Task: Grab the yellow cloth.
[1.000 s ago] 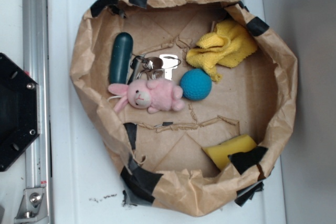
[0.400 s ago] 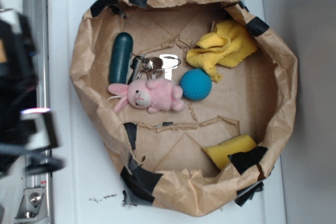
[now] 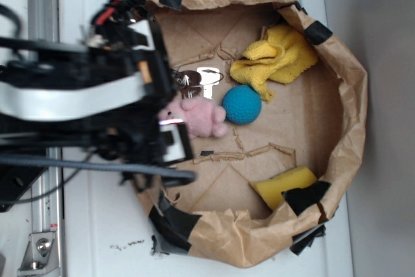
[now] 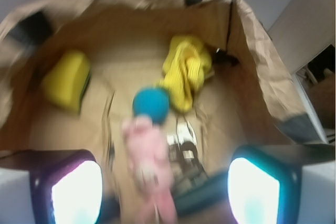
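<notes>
Yellow cloth (image 3: 275, 60) lies crumpled beyond the blue ball (image 3: 242, 104), so the gripper (image 4: 165, 182), jaws spread and empty, should cross the ball and descend onto a raised fold.

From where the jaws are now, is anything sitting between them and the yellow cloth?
Yes. In the wrist view the pink plush bunny and the blue ball lie in line ahead of the open gripper, with the yellow cloth just beyond the ball, against the paper bag wall.
</notes>
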You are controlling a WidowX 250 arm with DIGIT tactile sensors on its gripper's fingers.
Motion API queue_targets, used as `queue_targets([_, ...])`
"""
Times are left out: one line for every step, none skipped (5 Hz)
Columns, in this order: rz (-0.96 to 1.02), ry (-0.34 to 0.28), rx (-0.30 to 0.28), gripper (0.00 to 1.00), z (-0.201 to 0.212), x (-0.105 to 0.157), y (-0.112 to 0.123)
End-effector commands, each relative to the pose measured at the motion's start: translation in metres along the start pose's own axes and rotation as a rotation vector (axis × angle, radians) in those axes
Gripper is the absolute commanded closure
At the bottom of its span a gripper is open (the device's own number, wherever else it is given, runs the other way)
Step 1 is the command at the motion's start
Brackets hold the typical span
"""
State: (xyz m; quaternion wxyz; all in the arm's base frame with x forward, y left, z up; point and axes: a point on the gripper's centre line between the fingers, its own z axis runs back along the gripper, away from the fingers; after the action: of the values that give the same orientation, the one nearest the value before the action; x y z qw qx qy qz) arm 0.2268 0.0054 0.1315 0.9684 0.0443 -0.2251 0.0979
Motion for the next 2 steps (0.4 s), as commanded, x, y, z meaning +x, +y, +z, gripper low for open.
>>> queue_targets([0.108,0.039,0.038,0.00,-0.040,0.046,0.022])
queue_targets([0.133,0.064,0.046,0.00,-0.049,0.049,0.033])
